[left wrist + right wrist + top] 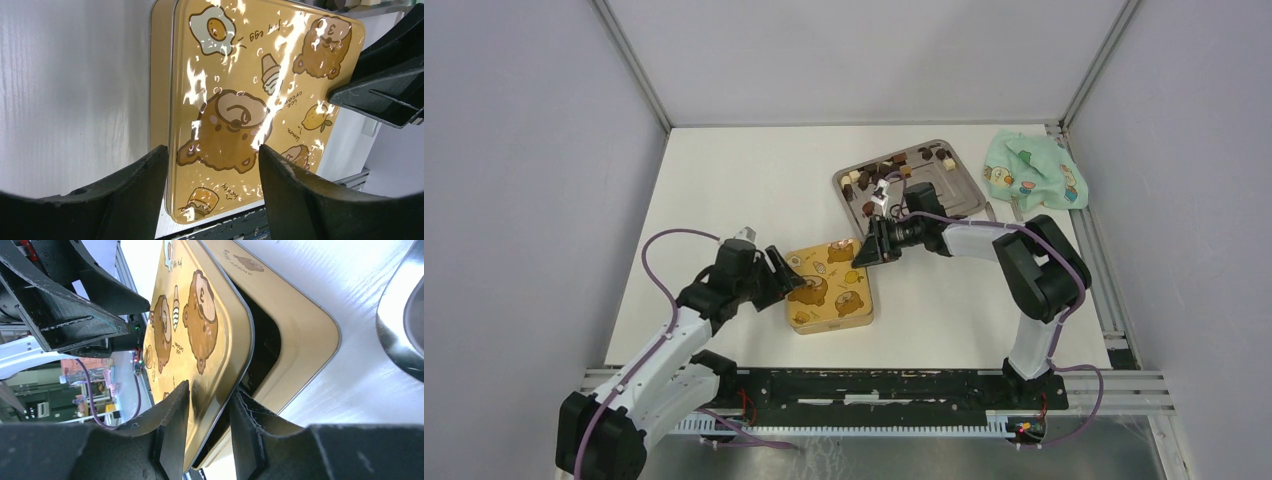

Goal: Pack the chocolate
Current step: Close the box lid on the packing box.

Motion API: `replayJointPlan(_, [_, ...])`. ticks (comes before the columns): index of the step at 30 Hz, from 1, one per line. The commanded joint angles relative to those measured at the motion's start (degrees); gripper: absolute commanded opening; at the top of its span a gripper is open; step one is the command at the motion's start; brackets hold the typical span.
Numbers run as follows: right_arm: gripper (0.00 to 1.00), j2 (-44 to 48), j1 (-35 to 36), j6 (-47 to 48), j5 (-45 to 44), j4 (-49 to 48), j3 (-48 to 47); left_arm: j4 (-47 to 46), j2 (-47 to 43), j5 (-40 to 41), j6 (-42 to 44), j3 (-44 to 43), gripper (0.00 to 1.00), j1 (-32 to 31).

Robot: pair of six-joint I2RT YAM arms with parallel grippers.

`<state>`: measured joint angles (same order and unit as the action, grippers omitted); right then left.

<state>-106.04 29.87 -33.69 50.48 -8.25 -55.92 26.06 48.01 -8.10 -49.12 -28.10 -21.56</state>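
While the chocolate [894, 165] lies as a scatter of small dark, light brown and cream pieces along the far side of the steel tray [949, 200], far and to the right on the table, both arms are busy at the gold bear-print tin in the middle, nearer the bases. None of the pieces is near the tin, and no gripper carries one.

The right gripper [210, 389] reaches in at the tin's far right corner. Its jaws are set narrow, one finger on each side of the rim of the lid [200, 325]. That edge of the lid is tilted up off the tin's base [300, 340], with a dark gap showing between them. I cannot tell whether the fingers are actually pinching the rim or only straddling it. What is inside the base is hidden in shadow.

The left gripper [212, 149] hangs at the tin's left side with its jaws spread wide. From its own camera the printed lid shows between the two fingers, and they hold nothing.

With so many pieces on the tray, I would judge the step in hand to be getting the lid off, before any packing starts. It could also be the lid going back on, and the pictures do not rule that out.

If it is coming off, the next move needs a firm hold on that raised rim and a lift clear of the base. The wide left jaws are well placed to steady the tin so it does not slide or tip. The lid then needs a spot clear of both the tray and the green patterned cloth [1029, 170] at the far right.
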Motion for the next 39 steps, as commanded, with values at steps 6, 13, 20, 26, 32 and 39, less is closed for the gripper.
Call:
replayJointPlan(6, [0.42,4.18,-1.09,10.74,-6.84,8.08,-3.81,-3.47,2.23,-1.96,2.96,-0.44,0.72,0.06])
replayJointPlan(13, [0.48,7.72,-2.34,21.62,-11.39,13.81,-5.08,-3.74,4.16,-2.14,3.91,-1.29,0.68,0.11])
replayJointPlan(20, [0.5,11.67,-2.58,36.5,-10.44,17.05,-5.55,-4.09,5.15,-2.45,4.74,-1.86,0.67,0.05])
replayJointPlan(26, [0.33,9.45,-2.46,39.54,-13.13,19.07,-3.65,-5.41,6.24,-3.15,4.87,-1.89,0.67,0.07])
replayJointPlan(32, [0.21,5.61,-0.46,38.04,-11.4,19.13,-3.69,-6.62,7.2,-4.02,4.7,-2.09,0.68,0.03])
replayJointPlan(39, [0.2,2.12,1.49,34.09,-3.58,17.39,-4.72,-8.41,6.87,-5.48,3.61,-1.36,0.7,0.03])
